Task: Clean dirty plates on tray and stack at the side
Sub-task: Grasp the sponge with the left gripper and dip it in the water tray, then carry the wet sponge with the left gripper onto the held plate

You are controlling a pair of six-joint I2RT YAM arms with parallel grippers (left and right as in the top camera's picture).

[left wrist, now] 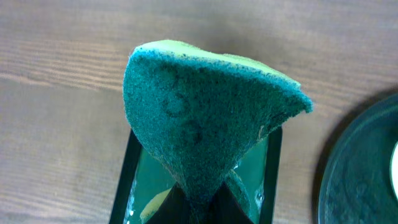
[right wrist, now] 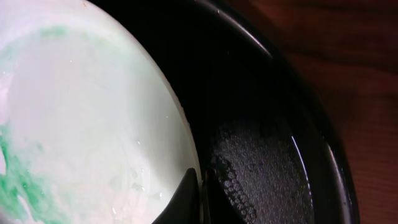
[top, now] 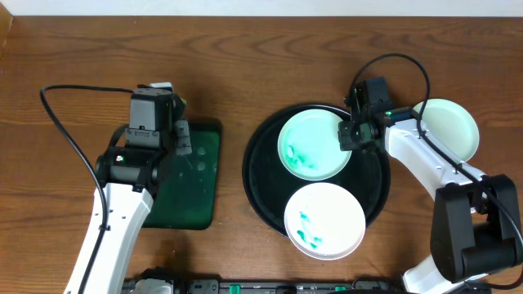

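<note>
The black tray (top: 263, 186) holds two plates with teal smears: a mint one (top: 309, 147) at the back and a white one (top: 324, 220) at the front. A third plate (top: 449, 129), without smears, lies on the table right of the tray. My right gripper (top: 353, 133) is shut on the back plate's right rim; in the right wrist view the fingertips (right wrist: 186, 196) pinch the rim of that plate (right wrist: 87, 112) above the tray floor (right wrist: 261, 162). My left gripper (left wrist: 199, 211) is shut on a teal-green sponge (left wrist: 205, 112), held over the green tray.
A dark green rectangular tray (top: 194, 188), wet inside, lies on the wooden table left of the black tray. The black tray's rim (left wrist: 364, 174) shows at the right of the left wrist view. Cables loop behind both arms.
</note>
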